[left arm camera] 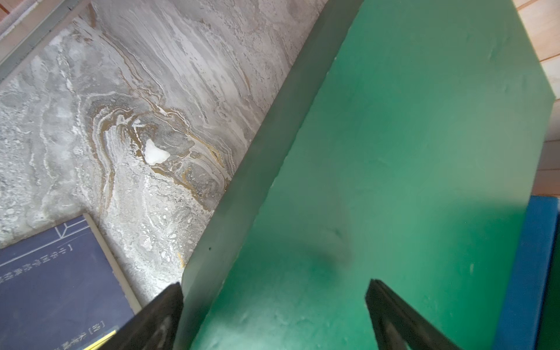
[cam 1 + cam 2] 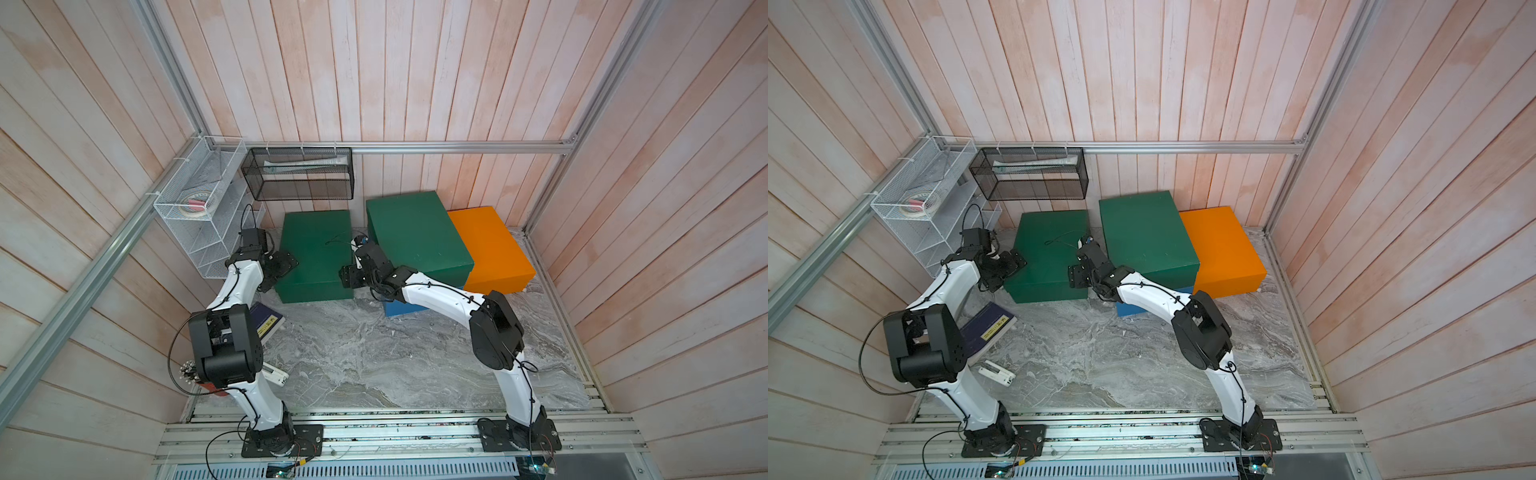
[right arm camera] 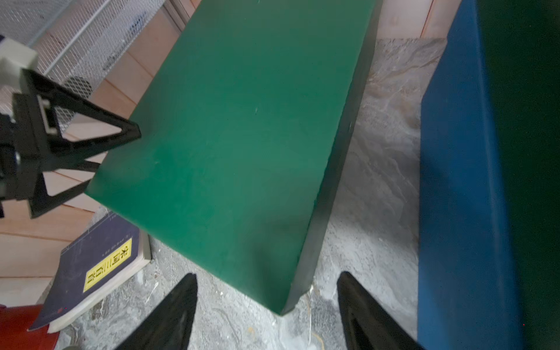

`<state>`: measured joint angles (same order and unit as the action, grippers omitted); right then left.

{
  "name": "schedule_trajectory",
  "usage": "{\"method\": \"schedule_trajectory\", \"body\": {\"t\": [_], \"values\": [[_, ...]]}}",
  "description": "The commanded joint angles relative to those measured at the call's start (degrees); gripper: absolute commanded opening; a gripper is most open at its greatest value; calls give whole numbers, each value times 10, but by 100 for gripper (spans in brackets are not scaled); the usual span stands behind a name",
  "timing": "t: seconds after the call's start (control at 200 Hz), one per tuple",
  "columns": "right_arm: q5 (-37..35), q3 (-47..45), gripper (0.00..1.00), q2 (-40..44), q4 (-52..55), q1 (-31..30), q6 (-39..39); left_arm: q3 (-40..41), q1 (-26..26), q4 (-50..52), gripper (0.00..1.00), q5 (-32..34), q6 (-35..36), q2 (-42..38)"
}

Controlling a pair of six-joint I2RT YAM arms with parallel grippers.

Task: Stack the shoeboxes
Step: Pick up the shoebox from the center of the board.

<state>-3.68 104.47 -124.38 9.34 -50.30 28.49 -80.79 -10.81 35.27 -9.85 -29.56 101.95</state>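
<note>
Green shoebox (image 2: pixel 316 249) on table (image 2: pixel 374 353), left hand (image 1: pixel 275 283) and right hand (image 3: pixel 267 275) at its corners, jaws apart.

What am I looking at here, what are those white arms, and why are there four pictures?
Two white robot arms stand at a marble-patterned table. Two pictures look down from above, side by side; the other two come from a camera on each arm's wrist. On the table are a lone green shoebox, a second green shoebox sitting on a blue shoebox, an orange shoebox beside them, and a navy book. The left gripper and right gripper are both open near the lone green shoebox, holding nothing.
</note>
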Motion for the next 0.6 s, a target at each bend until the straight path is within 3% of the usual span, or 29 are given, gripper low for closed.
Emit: {"method": "schedule_trajectory", "body": {"t": [0.0,0.175,0.595], "values": [[22,23,74,-37,-7,6,2,-13,1,6,98,-3,11,12],[36,58,75,-69,10,4,20,-12,1,5,100,0,11,20],[60,33,74,-67,3,-27,38,52,2,-21,98,-31,-8,-18]]}}
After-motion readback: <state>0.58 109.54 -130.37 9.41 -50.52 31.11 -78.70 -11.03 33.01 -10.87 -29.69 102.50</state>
